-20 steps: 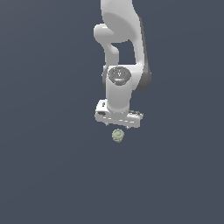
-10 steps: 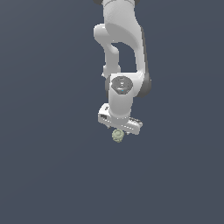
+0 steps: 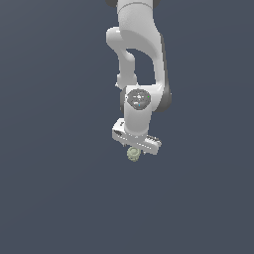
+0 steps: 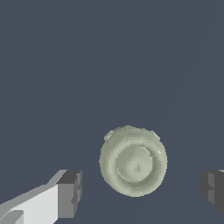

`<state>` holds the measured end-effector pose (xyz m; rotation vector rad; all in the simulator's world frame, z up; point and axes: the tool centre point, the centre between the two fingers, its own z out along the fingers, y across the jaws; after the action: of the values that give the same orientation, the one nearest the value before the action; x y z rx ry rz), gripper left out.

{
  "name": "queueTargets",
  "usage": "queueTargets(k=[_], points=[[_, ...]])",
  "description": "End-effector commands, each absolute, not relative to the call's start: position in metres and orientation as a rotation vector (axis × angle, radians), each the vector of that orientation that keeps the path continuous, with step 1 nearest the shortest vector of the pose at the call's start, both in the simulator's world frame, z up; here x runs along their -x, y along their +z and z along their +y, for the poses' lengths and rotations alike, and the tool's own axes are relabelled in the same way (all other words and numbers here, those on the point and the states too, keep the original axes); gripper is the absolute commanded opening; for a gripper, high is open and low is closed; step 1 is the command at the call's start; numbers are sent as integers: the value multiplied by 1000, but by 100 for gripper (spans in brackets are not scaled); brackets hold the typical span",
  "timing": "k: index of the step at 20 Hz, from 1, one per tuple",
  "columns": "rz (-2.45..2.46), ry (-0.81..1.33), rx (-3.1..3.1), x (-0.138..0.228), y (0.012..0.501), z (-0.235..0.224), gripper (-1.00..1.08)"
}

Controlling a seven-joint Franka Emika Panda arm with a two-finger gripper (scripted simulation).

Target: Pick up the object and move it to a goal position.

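Observation:
The object (image 3: pixel 133 154) is a small pale greenish-beige round item with a knobbly rim, lying on the dark grey floor. My white gripper (image 3: pixel 135 150) hangs straight above it, partly covering it in the exterior view. The wrist view shows the object (image 4: pixel 133 160) from above, sitting between my two dark fingertips (image 4: pixel 72 193) with clear gaps on both sides. My gripper (image 4: pixel 142 190) is open and touches nothing.
The white arm (image 3: pixel 141 59) rises from the gripper toward the exterior view's upper edge. A plain dark grey surface (image 3: pixel 54 188) surrounds the object on every side.
The arm has lowered the gripper steadily toward the object, which has stayed in place. The fingers now sit wide apart a little above it.

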<state>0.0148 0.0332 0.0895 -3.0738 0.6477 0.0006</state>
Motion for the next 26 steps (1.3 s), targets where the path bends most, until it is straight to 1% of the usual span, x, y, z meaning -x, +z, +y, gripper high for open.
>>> queueTargets(k=[1,10,15,16,26], points=[[648,1,3074,-15,86,33,100],[653,0,3073,-14,46,33,100],[654,0,3073,-15,40,33,100],[654,0,3073,-15,40,33,-100],[654,-1,3072,-15,40,33,-100]])
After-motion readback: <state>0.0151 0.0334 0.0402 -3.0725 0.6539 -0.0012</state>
